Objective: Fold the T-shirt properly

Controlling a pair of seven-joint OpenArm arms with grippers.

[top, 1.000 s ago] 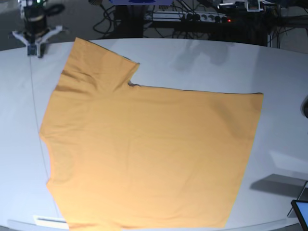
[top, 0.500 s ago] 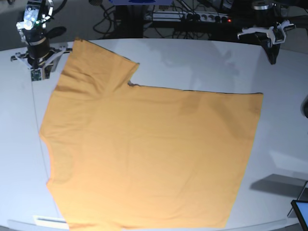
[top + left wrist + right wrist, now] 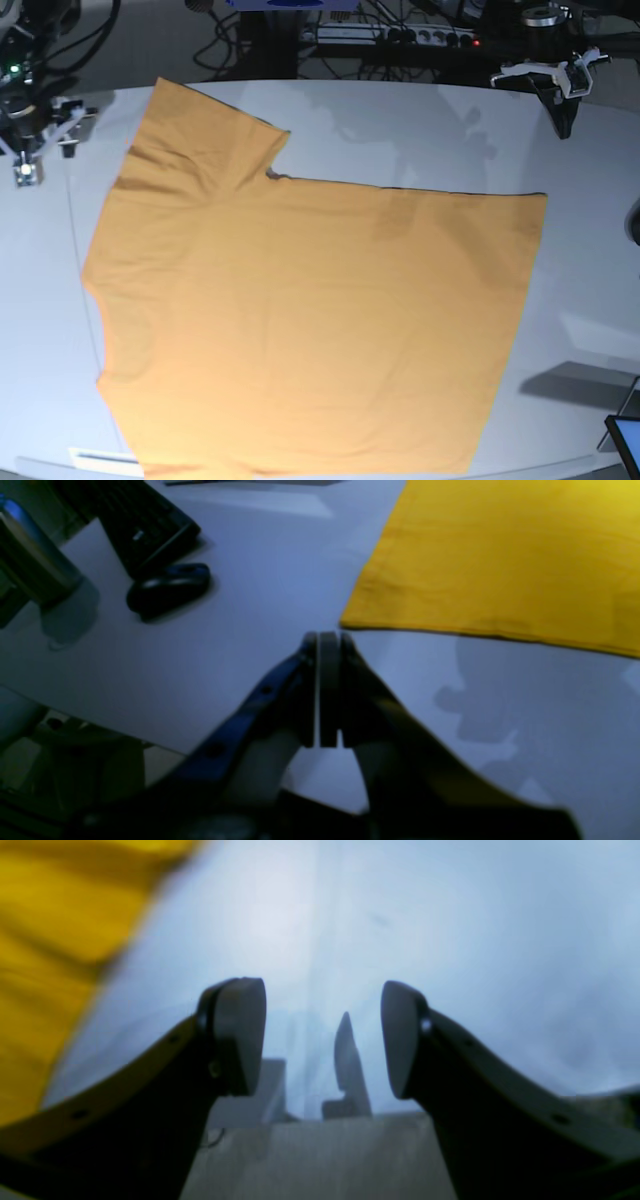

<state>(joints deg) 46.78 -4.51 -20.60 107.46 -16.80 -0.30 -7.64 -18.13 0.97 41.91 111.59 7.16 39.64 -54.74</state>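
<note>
The orange-yellow T-shirt [image 3: 300, 320] lies spread flat on the white table [image 3: 420, 130], one sleeve [image 3: 200, 130] pointing to the far left corner and the hem on the right. My right gripper [image 3: 42, 140] hovers over bare table left of that sleeve. In the right wrist view the right gripper [image 3: 320, 1010] is open with nothing between its fingers, and the T-shirt [image 3: 50, 940] shows blurred at the left. My left gripper [image 3: 563, 128] hangs at the far right. In the left wrist view the left gripper [image 3: 322, 640] is shut on nothing, just short of the T-shirt's corner [image 3: 350, 622].
A black keyboard [image 3: 145, 525], a dark mouse [image 3: 167, 585] and a metal cylinder [image 3: 30, 560] sit on the table beyond the hem. A tablet corner [image 3: 625, 445] pokes in at the near right. Cables and a power strip [image 3: 430, 35] run behind the table.
My right gripper has opened and drawn left, away from the sleeve. The left arm came into view at the far right and has stayed there, shut.
</note>
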